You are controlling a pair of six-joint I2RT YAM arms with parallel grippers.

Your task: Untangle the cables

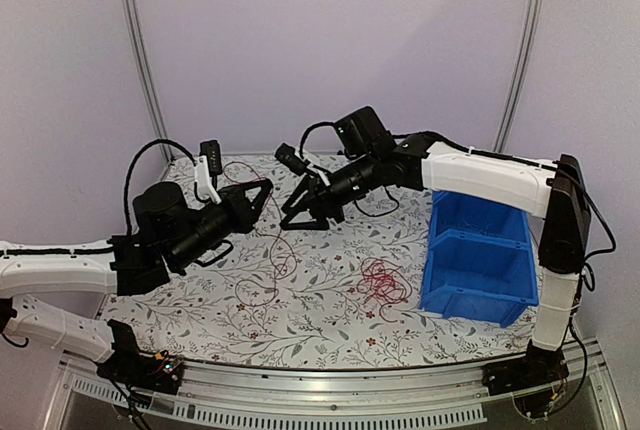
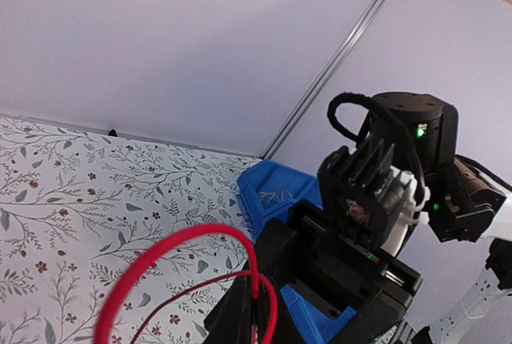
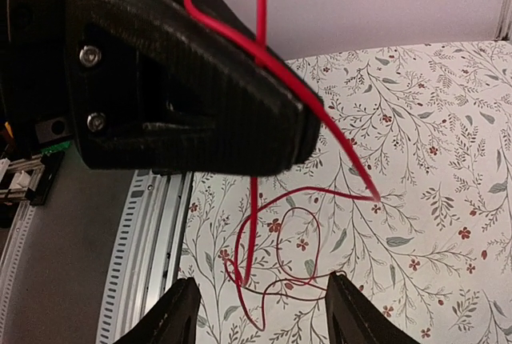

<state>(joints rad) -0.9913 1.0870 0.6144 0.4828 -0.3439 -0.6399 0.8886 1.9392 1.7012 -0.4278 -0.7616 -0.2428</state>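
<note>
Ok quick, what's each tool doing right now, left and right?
Left tool: closed, pinching a red cable.
Right tool: open, holding nothing.

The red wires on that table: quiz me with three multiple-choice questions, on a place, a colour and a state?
1. Where does the tangled clump lie? A) beside the blue bin B) inside it C) hanging in mid-air
2. What colour is the wire in the left tool? A) green B) red C) white
3. How is the right tool? A) open B) shut on a wire C) shut empty
Answers: A, it lies just outside the bin; B, a red loop leaves its tip; A, its fingers stand apart.
</note>
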